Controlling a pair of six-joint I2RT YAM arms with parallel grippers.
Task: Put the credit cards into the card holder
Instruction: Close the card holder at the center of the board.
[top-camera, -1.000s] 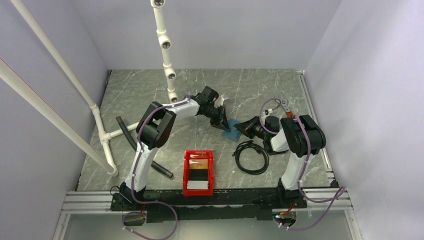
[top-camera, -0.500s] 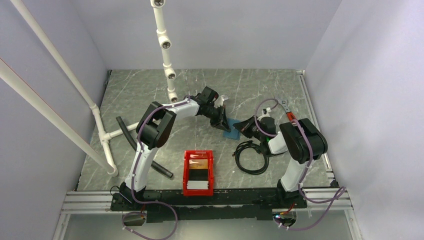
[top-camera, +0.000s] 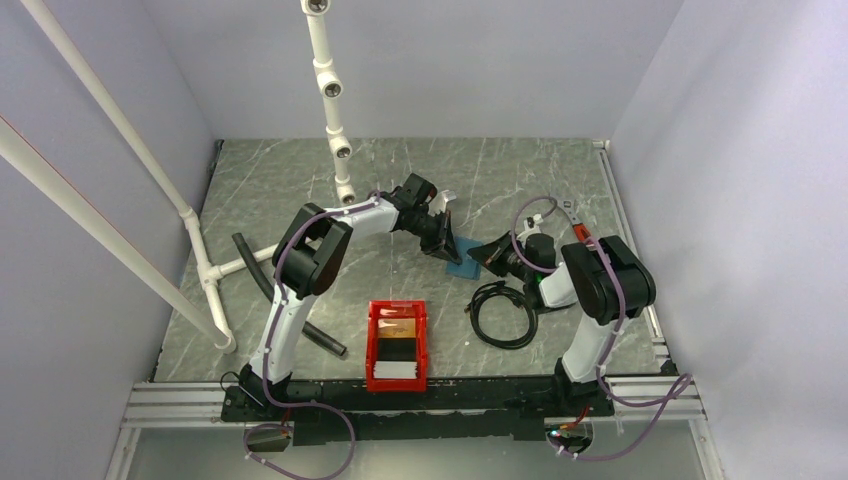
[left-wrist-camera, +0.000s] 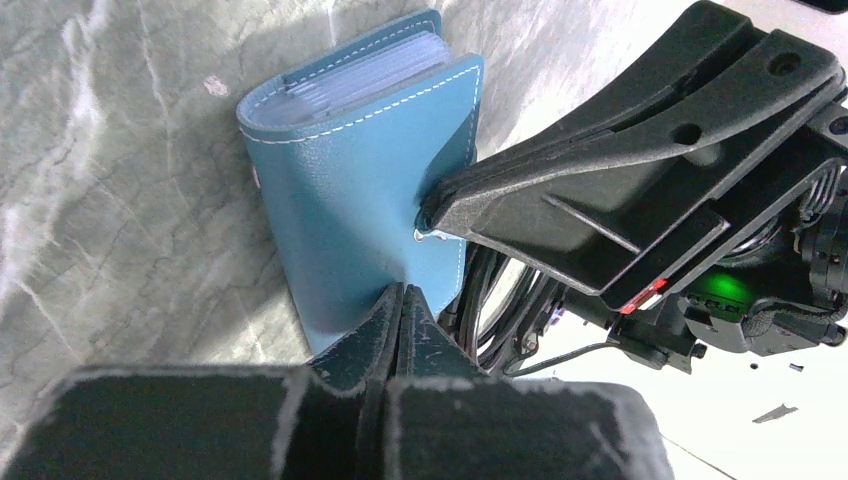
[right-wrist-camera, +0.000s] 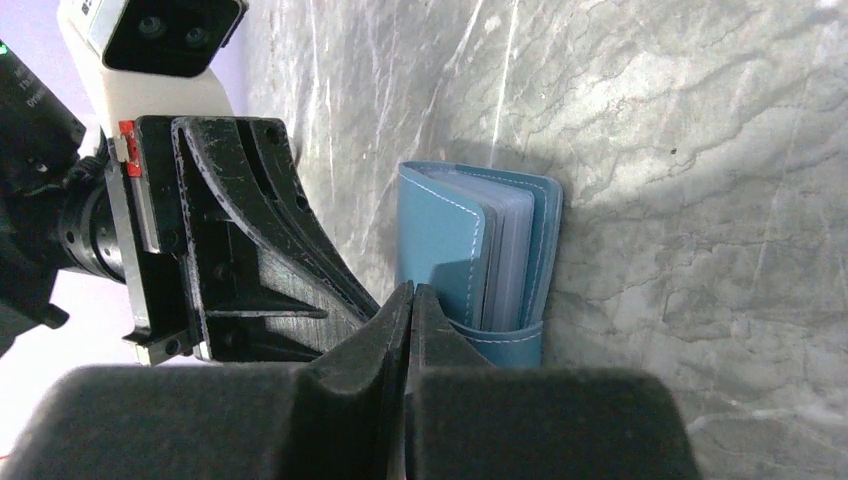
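The blue card holder (top-camera: 463, 268) lies folded on the marble table between my two grippers, with clear sleeves showing between its covers (right-wrist-camera: 510, 250). My left gripper (left-wrist-camera: 402, 295) is shut, its tips pressed on the holder's cover (left-wrist-camera: 360, 170) near one edge. Facing it, my right gripper (right-wrist-camera: 412, 290) is shut too, its tip against the cover's edge by the strap and snap. In the top view the left gripper (top-camera: 450, 255) and right gripper (top-camera: 482, 258) meet over the holder. The credit cards, an orange-gold one (top-camera: 397, 326) and whitish ones (top-camera: 397, 370), lie in a red bin.
The red bin (top-camera: 372, 345) stands near the front edge, between the arm bases. A coiled black cable (top-camera: 503, 315) lies in front of the right gripper. A white pipe frame (top-camera: 205, 265) and a black tube (top-camera: 262, 280) occupy the left side.
The right arm has turned its gripper slightly in place. The left arm and the holder have stayed put.
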